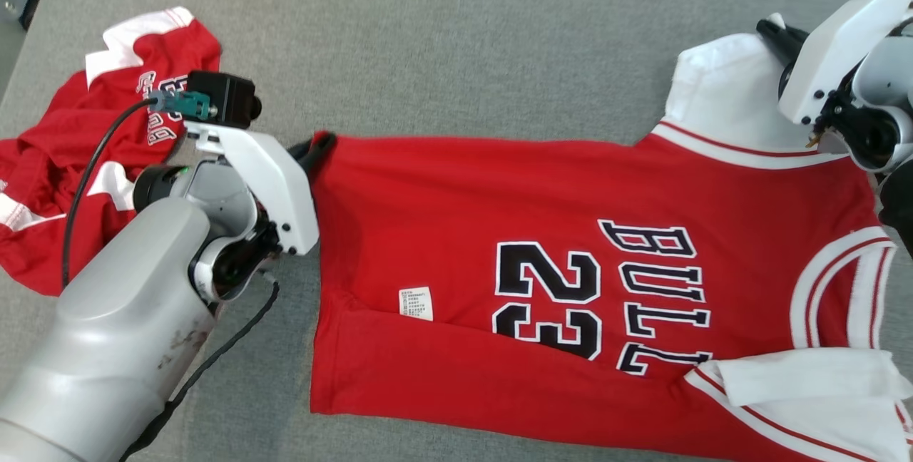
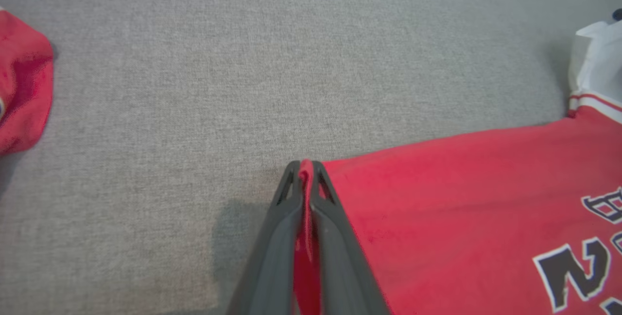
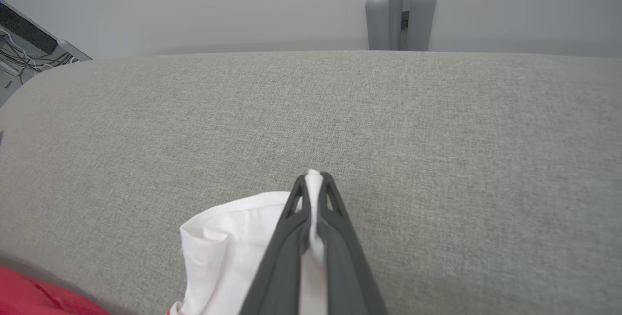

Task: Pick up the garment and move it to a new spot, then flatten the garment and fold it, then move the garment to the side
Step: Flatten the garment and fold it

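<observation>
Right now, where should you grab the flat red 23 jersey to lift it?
By its two far corners: the red hem corner, which the left end effector pinches, and the white sleeve, pinched by the right end effector. The jersey lies spread sideways, so these thin edges take a pinch from the robot's side and keep it wide.

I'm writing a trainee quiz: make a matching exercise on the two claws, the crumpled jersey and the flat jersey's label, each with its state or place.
1 left claw
2 right claw
3 crumpled jersey
4 label

A bunched at the robot's left
B shut on the flat jersey's white sleeve
C white, beside the 23
D shut on the flat jersey's red hem

Pairs: 1-D, 2-B, 3-A, 4-C
</observation>
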Available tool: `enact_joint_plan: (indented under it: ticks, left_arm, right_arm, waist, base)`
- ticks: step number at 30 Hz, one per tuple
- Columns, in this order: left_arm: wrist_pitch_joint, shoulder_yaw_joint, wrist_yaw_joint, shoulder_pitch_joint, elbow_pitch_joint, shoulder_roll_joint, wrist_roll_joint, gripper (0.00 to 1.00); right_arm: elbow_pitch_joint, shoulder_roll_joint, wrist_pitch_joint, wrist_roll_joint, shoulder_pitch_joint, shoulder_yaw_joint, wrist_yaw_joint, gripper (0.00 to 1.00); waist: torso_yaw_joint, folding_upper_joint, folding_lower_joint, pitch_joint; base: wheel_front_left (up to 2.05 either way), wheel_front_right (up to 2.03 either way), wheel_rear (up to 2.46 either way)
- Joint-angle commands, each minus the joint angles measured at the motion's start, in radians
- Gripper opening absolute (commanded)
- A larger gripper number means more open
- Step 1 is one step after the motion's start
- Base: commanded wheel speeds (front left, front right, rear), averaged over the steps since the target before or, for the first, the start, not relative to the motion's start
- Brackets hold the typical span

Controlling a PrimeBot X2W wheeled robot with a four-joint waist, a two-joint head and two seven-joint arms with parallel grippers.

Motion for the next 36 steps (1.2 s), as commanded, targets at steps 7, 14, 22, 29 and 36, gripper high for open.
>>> enact_joint_plan:
  ticks: [7, 14, 22, 29, 36]
  left_arm:
    - [0.162, -0.012, -0.032, 0.018, 0.01, 0.064, -0.068, 0.0]
    - [0.241, -0.001, -0.034, 0.004, 0.033, 0.103, -0.104, 0.0]
    - [0.329, 0.005, -0.063, 0.034, 0.055, 0.145, -0.158, 0.0]
    - [0.39, 0.013, -0.076, 0.052, 0.054, 0.161, -0.209, 0.0]
    - [0.441, -0.002, -0.077, 0.066, 0.065, 0.177, -0.222, 0.0]
  right_arm:
    - [-0.013, 0.007, -0.015, 0.064, 0.058, 0.046, 0.0, 0.0]
    - [-0.029, 0.014, -0.043, 0.114, 0.088, 0.082, 0.0, 0.0]
    - [-0.049, 0.0, -0.055, 0.168, 0.128, 0.13, 0.0, 0.0]
    - [-0.065, -0.008, -0.063, 0.207, 0.155, 0.169, 0.0, 0.0]
    - [-0.085, -0.017, -0.021, 0.247, 0.19, 0.217, 0.0, 0.0]
  waist:
    - [-0.058, 0.0, 0.0, -0.112]
    - [-0.097, 0.0, 0.0, -0.168]
    - [-0.141, 0.0, 0.0, -0.204]
    - [-0.165, 0.0, 0.0, -0.231]
    - [-0.178, 0.0, 0.0, -0.269]
  base:
    - [0.0, 0.0, 0.0]
    - [0.0, 0.0, 0.0]
    - [0.0, 0.0, 0.0]
    - [0.0, 0.0, 0.0]
    - [0.0, 0.0, 0.0]
